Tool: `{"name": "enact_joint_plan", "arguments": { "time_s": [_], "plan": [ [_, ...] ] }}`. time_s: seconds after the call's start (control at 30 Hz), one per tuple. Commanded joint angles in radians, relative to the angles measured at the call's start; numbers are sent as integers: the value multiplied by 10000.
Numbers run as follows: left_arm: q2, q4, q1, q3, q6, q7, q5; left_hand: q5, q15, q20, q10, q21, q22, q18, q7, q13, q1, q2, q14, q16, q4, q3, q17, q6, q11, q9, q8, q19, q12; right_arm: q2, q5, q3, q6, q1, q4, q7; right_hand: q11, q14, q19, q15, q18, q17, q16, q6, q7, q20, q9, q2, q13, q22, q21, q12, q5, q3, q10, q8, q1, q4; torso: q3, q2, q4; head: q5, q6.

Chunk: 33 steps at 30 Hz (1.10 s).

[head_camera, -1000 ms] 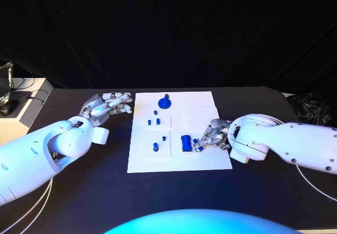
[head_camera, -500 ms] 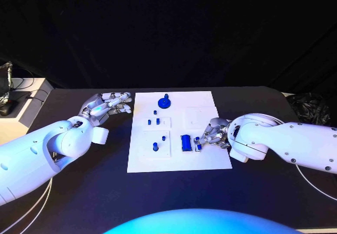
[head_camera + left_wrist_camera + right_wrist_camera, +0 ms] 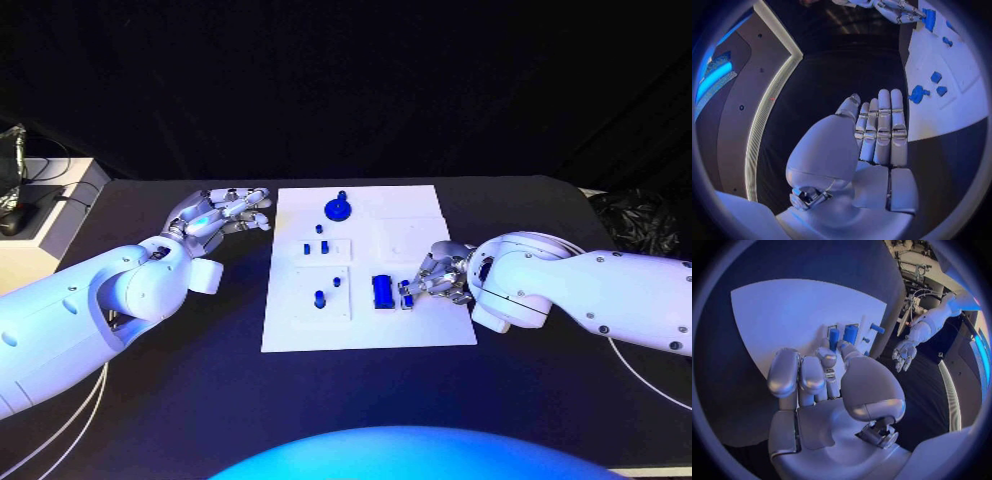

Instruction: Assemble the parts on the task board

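Currently your right robot hand (image 3: 437,280) pinches a blue part (image 3: 407,296) on the board (image 3: 418,215); left robot hand (image 3: 216,217) hovers empty, fingers straight.

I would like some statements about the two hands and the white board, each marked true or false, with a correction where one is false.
1. The right hand is at the blue block on the task board. True.
2. The left hand holds a blue part. False: it holds nothing and sits over the black table, beside the board's left edge.
3. The round blue part lies near the board's far edge. True.
4. The task board lies at the table's left edge. False: it lies in the middle of the table, between the two arms.
5. The left hand's fingers lie straight, side by side. True.
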<state>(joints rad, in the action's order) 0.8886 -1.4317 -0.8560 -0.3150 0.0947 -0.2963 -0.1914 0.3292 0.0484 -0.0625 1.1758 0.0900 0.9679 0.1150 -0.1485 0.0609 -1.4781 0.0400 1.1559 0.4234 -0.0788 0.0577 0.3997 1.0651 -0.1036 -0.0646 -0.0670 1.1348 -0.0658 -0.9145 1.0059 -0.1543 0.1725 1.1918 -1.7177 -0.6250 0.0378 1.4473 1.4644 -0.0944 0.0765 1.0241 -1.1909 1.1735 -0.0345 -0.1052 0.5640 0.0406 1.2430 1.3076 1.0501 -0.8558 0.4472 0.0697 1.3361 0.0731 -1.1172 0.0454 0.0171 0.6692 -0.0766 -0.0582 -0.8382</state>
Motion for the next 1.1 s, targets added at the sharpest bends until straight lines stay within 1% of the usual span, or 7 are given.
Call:
{"name": "enact_joint_plan", "arguments": {
  "time_s": [0.03, 0.47, 0.67, 0.77, 0.8, 0.83, 1.1],
  "plan": [
    [-8, -24, 6, -5, -173, -40, 14, 20, 36, 9, -69, -36, -9, -18, 13, 16, 66, -1, -29, -24, -67, -10, -12, -44, -31, -11, 32, 90, 9, -8, 52, -1, -132, -15, -67, 160, 53, 31, 527, -61, -84, -1, 4, 81, -17, -83, -9, -43, 9, 1429, 45, 63, -10, -21, 26, 62, 97, 42, -2, 0, -5, 12, -14],
    [-10, -25, 6, -5, -175, -42, 14, 20, 36, 9, -69, -36, -9, -18, 13, 16, 66, -1, -29, -24, -67, -10, -12, -44, -31, -11, 32, 90, 9, -7, 8, -1, -121, -31, -38, 237, 44, 30, 518, -56, -79, -15, 22, 87, -24, -81, -27, -124, 13, 1418, 5, 84, -206, -149, 15, 53, 101, 23, 0, 1, -2, 13, -8],
    [2, -28, 6, -5, -163, -39, 14, 20, 36, 9, -69, -36, -9, -18, 13, 16, 66, -1, -29, -24, -67, -10, -12, -44, -31, -11, 32, 90, 9, -13, 43, 0, -78, -31, 104, 224, 28, 31, 516, -44, -72, -34, 41, 93, -45, -70, -42, -235, 19, 1414, -16, 84, -610, -417, 10, 49, 221, 159, 0, 2, 0, 10, -12],
    [6, -29, 6, -5, -159, -37, 14, 20, 39, 6, -81, -64, -59, -17, 9, 15, 65, -5, -28, -31, -104, -12, -20, -52, -36, -11, 32, 111, 10, -16, 50, 0, -126, -31, 126, 212, 19, 31, 517, -35, -68, -36, 43, 106, -54, -62, -49, -309, 14, 1412, -28, 93, -587, -660, 9, 52, 291, 263, -1, 1, 3, 13, -19],
    [8, -30, 6, -5, -158, -37, 14, 20, 39, 6, -81, -64, -59, -17, 9, 15, 65, -5, -28, -31, -104, -12, -20, -52, -36, -11, 32, 111, 10, -19, 52, 0, -160, -31, 128, 205, 14, 29, 517, -33, -67, -37, 45, 110, -61, -59, -47, -341, 15, 1412, -32, 89, -325, -842, 11, 55, 329, 281, -2, 2, 4, 13, -23],
    [9, -31, 6, -5, -158, -38, 14, 20, 39, 6, -81, -64, -59, -17, 9, 15, 65, -5, -28, -31, -104, -12, -20, -52, -36, -11, 32, 111, 10, -21, 54, 0, -192, -31, 128, 196, 10, 31, 524, -49, -61, -37, 46, 101, -86, -50, -43, -97, 14, 1411, -38, 89, -233, -1387, 7, 50, 164, 240, -2, 2, 4, 13, -23],
    [17, -35, 6, -5, -159, -39, 25, 20, 39, 6, -81, -64, -59, -17, 9, 15, 65, -5, -28, -31, -104, -12, -20, -52, -36, -11, 32, 111, 10, -25, 62, 0, -308, -31, 117, 168, 1, 29, 517, -23, -60, -46, 57, 102, -74, -46, -61, -155, 9, 1410, -55, 92, -446, -1752, 2, 46, 243, 370, -2, 2, 2, 12, -26]
  ]
}}
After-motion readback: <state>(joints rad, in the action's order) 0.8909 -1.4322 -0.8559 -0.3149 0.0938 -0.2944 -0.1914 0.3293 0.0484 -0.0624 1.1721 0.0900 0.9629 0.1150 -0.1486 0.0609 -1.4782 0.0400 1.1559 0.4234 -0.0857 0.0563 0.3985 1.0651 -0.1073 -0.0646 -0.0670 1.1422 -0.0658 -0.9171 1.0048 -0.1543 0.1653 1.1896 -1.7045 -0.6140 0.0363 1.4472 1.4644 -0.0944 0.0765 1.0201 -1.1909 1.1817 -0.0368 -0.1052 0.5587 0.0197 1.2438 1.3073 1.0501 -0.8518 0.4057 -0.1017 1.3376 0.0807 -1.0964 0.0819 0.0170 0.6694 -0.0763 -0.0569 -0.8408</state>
